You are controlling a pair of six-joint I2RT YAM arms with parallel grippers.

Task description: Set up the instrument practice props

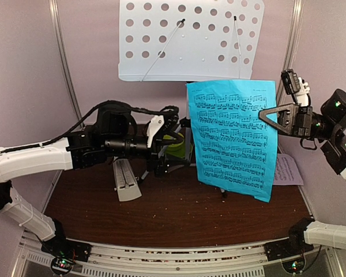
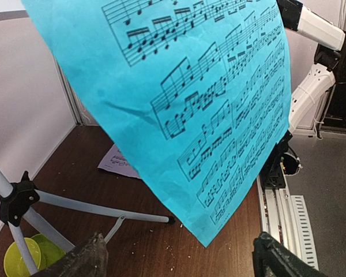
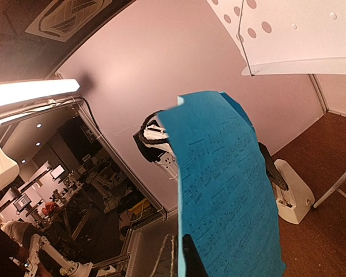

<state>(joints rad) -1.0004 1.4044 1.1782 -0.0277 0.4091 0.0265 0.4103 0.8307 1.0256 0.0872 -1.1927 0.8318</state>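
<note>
My right gripper (image 1: pixel 275 117) is shut on the right edge of the blue music sheet (image 1: pixel 233 138), which hangs upright in the air below the pale perforated music stand (image 1: pixel 190 37). In the right wrist view the sheet (image 3: pixel 230 196) rises from between the closed fingers (image 3: pixel 187 259). My left gripper (image 1: pixel 174 137) is open just left of the sheet, holding nothing. Its fingertips (image 2: pixel 81 259) stand wide apart beside the sheet's left edge. The pink sheet (image 1: pixel 288 170) lies flat at the table's right. The cream metronome (image 1: pixel 126 180) stands at the left.
The stand's silver tripod legs (image 2: pixel 92 205) spread over the brown table (image 1: pixel 173 213), one ending near the sheet's corner. A lime-green bowl (image 2: pixel 23 257) sits beside the tripod, behind my left gripper. Pale walls close in the back and sides.
</note>
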